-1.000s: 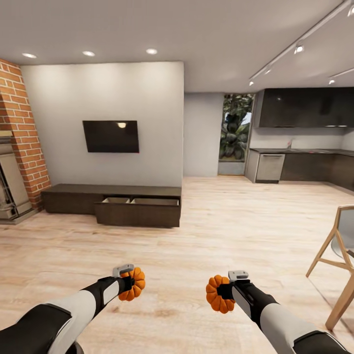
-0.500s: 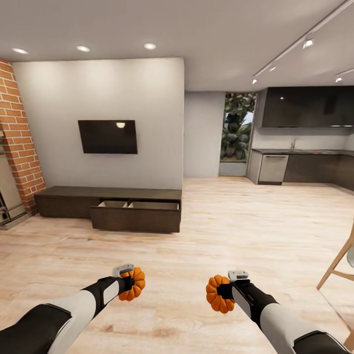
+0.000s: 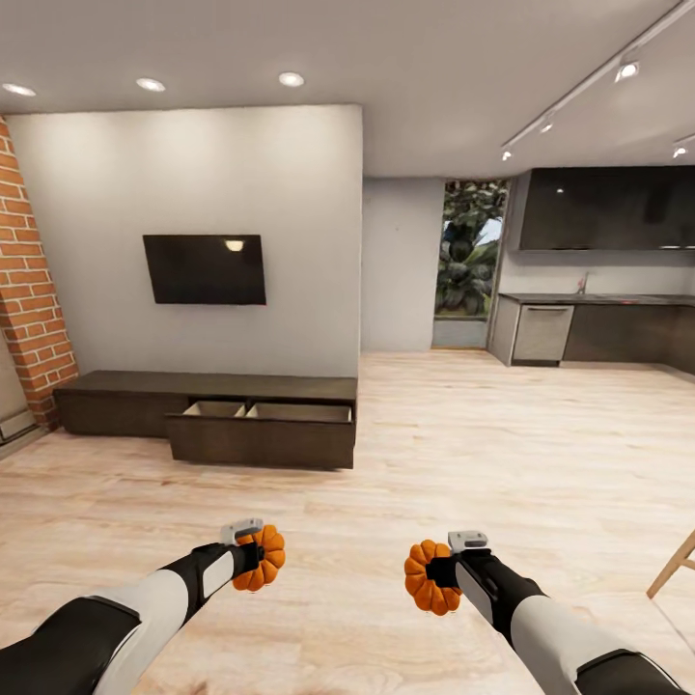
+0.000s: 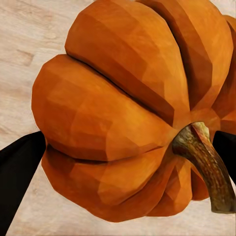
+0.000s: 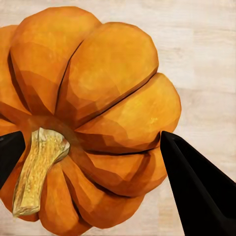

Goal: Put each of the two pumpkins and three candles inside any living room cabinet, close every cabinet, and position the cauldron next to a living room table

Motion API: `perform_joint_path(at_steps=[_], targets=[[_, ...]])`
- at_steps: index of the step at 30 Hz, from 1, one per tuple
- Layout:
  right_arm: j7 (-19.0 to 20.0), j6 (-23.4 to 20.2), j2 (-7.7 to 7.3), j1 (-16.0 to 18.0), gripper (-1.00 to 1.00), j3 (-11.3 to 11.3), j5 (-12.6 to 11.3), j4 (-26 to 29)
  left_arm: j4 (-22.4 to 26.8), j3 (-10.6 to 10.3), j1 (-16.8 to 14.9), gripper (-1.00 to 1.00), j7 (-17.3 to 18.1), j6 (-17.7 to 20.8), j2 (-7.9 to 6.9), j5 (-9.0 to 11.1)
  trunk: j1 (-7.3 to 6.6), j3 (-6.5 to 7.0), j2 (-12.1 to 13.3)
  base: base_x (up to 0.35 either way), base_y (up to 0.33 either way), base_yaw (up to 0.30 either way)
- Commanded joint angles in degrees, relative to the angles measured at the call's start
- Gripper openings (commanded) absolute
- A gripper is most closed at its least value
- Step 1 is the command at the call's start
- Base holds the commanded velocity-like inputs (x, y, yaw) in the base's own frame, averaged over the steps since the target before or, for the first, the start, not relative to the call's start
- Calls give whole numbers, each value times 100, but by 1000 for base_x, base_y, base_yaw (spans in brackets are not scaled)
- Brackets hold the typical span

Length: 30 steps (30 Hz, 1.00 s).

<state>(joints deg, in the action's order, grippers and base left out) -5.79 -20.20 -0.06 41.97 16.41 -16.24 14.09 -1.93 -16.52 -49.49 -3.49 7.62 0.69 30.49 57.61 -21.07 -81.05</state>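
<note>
Orange pumpkins are aloft, one pinched in the left gripper (image 3: 253, 558), one in the right gripper (image 3: 436, 571). Ahead, well apart, the cabinet (image 3: 208, 415) gapes, drawer open; nothing stowed yet, I'd judge.

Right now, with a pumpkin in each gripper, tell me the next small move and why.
Probably keep rolling forward and a little left toward the cabinet. Its drawer already stands pulled out, but a wide stretch of floor separates it from the grippers. The left gripper and right gripper each hold a pumpkin, so nothing else needs grasping first.
</note>
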Motion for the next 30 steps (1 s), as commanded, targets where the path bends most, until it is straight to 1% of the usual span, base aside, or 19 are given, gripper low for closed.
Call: perform_joint_path(at_steps=[1,30], targets=[[-54,-28,-3,4,-100,46,-55,15,-3,-45,-8,-100,-9,12,2,53,3,-6,-4,335,0,0],[-54,-28,-3,4,-100,48,-55,15,-2,-50,-8,-100,-5,12,11,53,3,-6,-4,335,0,0]])
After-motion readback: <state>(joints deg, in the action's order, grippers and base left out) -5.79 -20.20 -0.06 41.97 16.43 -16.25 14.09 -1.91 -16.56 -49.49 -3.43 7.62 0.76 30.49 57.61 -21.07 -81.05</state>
